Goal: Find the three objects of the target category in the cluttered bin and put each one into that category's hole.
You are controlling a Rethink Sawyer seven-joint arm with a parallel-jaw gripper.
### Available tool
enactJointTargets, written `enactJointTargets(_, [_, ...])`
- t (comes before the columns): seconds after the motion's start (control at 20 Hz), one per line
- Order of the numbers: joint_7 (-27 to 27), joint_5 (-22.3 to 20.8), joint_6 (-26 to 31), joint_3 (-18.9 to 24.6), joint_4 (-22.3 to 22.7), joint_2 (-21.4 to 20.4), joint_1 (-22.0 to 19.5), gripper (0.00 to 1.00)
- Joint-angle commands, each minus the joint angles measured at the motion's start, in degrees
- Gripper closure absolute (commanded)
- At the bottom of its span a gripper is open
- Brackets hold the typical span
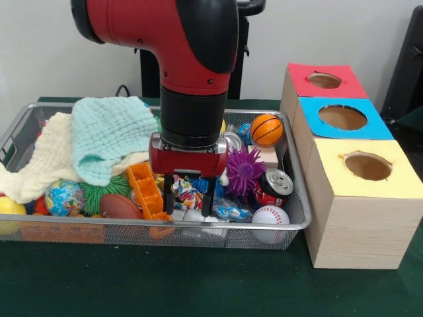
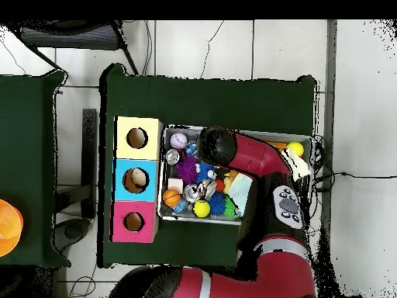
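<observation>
The bin is a shallow wire-mesh tray full of toys and cloths; it also shows in the overhead view. My gripper hangs straight down into the bin's middle front. Its fingers are open, on either side of a crumpled multicoloured object. An orange plastic block lies just left of it, and a purple spiky ball just right. Three wooden boxes with holes stand to the right of the bin: red top, blue top, yellow top. In the overhead view the arm hides the gripper.
The bin also holds a mini basketball, a soda can, a baseball, a brown football, a globe ball, a green spiky ball, a mint cloth and a cream cloth.
</observation>
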Motion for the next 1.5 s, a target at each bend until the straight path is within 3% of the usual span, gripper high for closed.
enactJointTargets(0.05, [-4.8,-3.2,7.2,11.7,5.8,-2.7,-4.2,0.00])
enactJointTargets(0.3, [-5.2,-4.0,6.2,16.8,7.4,-2.6,-8.6,0.00])
enactJointTargets(0.55, [-4.9,-6.0,6.3,19.1,6.7,-1.5,-10.1,0.00])
enactJointTargets(0.8, [-6.6,-7.8,14.0,18.5,3.4,1.8,-9.5,0.00])
enactJointTargets(1.2, [-7.0,-9.9,22.8,18.7,2.8,1.9,-10.4,0.00])
enactJointTargets(1.5, [-7.1,-10.2,22.2,21.7,4.0,1.4,-12.5,0.00])
